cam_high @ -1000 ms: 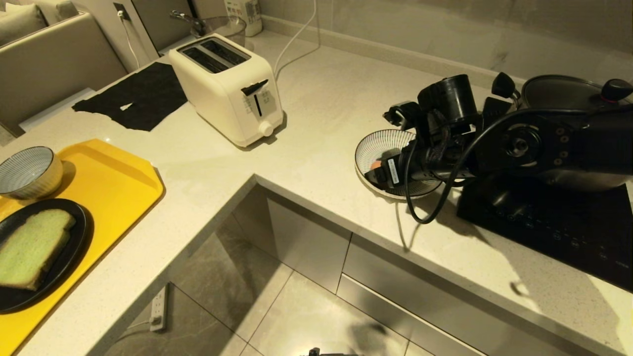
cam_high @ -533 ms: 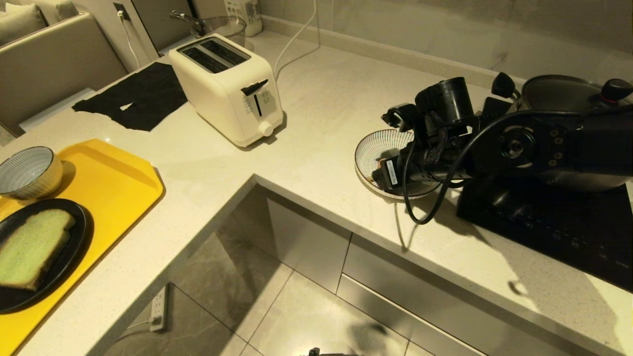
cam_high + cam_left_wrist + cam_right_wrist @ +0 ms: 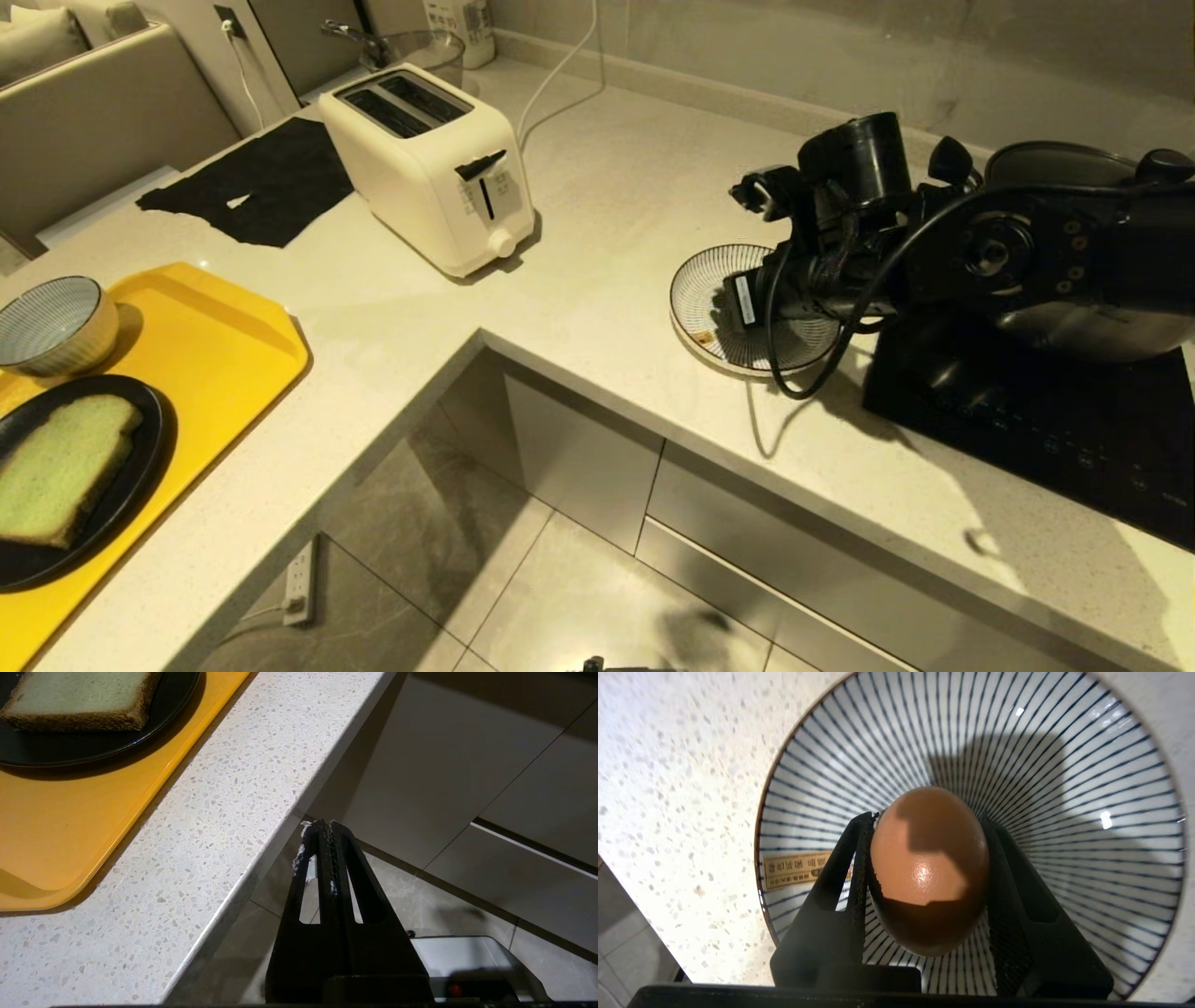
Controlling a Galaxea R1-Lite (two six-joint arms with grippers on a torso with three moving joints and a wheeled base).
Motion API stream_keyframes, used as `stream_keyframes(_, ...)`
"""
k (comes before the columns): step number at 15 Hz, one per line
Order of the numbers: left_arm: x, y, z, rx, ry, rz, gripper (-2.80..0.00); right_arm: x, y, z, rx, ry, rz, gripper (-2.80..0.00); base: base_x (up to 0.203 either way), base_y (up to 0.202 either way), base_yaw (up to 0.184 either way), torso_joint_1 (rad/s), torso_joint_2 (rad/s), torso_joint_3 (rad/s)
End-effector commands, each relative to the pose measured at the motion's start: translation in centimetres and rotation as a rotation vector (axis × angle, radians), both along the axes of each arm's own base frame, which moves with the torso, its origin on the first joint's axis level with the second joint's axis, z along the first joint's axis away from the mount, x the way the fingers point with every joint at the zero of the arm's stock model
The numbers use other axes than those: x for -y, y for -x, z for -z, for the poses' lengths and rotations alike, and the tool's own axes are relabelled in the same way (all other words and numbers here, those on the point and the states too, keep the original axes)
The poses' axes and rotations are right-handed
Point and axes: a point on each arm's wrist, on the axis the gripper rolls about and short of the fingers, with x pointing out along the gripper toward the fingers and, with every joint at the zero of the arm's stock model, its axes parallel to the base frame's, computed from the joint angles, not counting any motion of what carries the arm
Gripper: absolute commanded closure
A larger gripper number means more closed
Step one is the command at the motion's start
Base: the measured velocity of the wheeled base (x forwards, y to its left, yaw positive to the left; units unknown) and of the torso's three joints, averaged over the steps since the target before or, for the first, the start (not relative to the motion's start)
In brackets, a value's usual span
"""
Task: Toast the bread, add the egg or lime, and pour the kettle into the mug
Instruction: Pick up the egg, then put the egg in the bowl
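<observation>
My right gripper [image 3: 927,819] is shut on a smooth brown egg [image 3: 929,868], one finger on each side. The egg hangs clear above a shallow blue-and-white striped dish [image 3: 1064,765] on the counter, near the counter's front edge [image 3: 695,289]. The pale green bread [image 3: 56,467] lies on a black plate [image 3: 140,485] on the yellow tray [image 3: 215,345] at the far left. My left gripper [image 3: 325,823] is shut and empty, parked just past the counter edge near the tray. Kettle, mug and lime are out of view.
A white toaster [image 3: 429,159] stands at the back of the counter with both slots empty. A small striped bowl [image 3: 51,322] sits on the tray. A lidded pot [image 3: 1074,177] rests on a black cooktop [image 3: 1027,420] just right of the dish.
The right gripper closed on the egg that lay in the striped dish, then rose with it. The dish now lies bare. The left arm stayed still.
</observation>
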Motion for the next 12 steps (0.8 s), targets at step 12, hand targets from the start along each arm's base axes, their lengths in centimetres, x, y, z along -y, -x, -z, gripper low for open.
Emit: stream_keyframes(12,0.0,0.0,0.0,-0.001,0.000,-0.001,0.00,1.7,2.8,-2.7,0.061,-0.030,0.000,0.00,0.000,0.000,0.000,0.000,0.00,0.000)
